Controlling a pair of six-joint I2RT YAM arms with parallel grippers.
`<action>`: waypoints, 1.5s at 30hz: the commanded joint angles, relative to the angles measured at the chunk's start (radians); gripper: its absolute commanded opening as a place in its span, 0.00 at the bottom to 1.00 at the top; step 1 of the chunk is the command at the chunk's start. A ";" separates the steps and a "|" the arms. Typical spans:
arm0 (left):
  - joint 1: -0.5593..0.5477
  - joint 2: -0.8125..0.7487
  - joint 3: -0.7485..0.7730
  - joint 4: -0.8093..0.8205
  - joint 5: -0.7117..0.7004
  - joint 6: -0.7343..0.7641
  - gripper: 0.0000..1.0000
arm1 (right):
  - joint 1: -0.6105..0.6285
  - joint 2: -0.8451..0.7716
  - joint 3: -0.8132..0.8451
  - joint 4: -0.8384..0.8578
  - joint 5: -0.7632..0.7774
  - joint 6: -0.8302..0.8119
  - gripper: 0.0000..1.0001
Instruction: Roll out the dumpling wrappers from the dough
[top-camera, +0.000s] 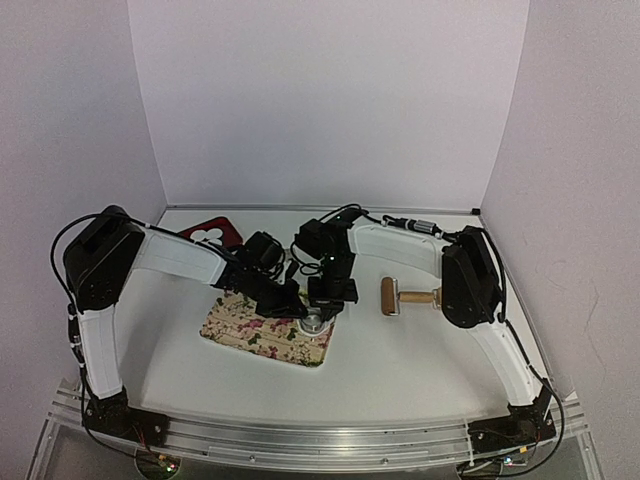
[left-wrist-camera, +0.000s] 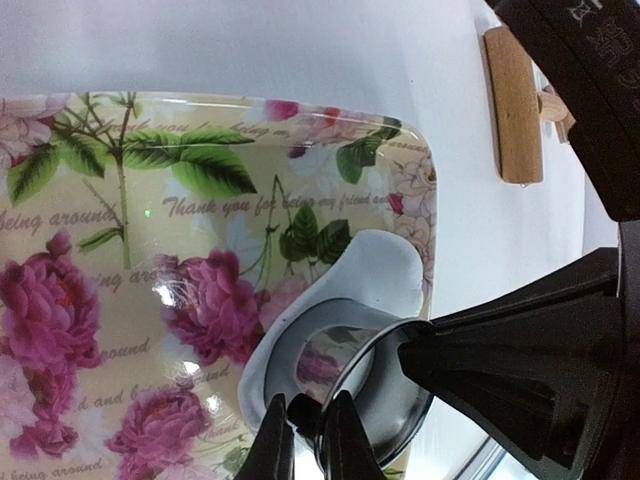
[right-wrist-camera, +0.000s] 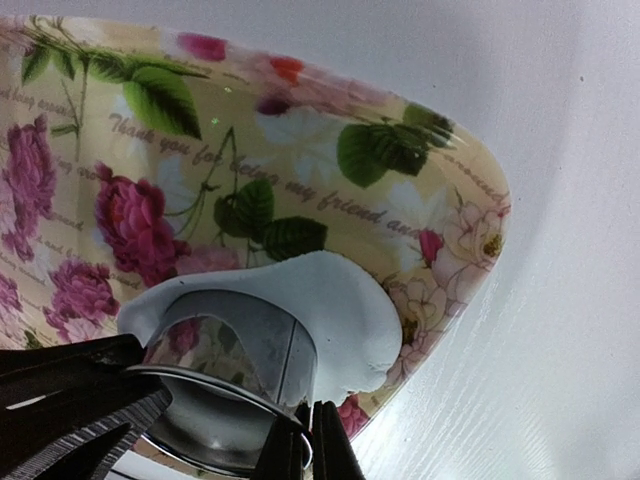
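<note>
A thin white sheet of dough (left-wrist-camera: 385, 268) (right-wrist-camera: 335, 300) lies at the right end of the floral tray (top-camera: 250, 335). A shiny metal ring (left-wrist-camera: 345, 365) (right-wrist-camera: 235, 345) (top-camera: 315, 323) stands on the dough. My left gripper (left-wrist-camera: 305, 435) (top-camera: 298, 303) is shut on the ring's near wall. From the opposite side, my right gripper (right-wrist-camera: 310, 445) (top-camera: 328, 300) is shut on the ring's rim. The sheet under the ring is hidden. White dumpling wrappers (top-camera: 211, 233) lie clustered on a dark red board at the back left.
A wooden rolling pin (top-camera: 408, 296) (left-wrist-camera: 515, 105) lies on the white table just right of the tray. The dark red board (top-camera: 225, 226) sits behind the left arm. White walls close the table's back and sides.
</note>
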 joint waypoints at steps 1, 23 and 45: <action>-0.031 0.088 -0.010 -0.125 -0.079 0.043 0.10 | 0.047 0.174 -0.044 0.017 0.080 -0.022 0.00; -0.031 -0.173 0.035 -0.131 -0.123 0.025 0.32 | 0.045 0.173 0.014 -0.053 0.132 -0.032 0.00; -0.006 -0.079 -0.048 -0.061 -0.069 -0.062 0.26 | 0.046 0.179 0.034 -0.064 0.132 -0.033 0.00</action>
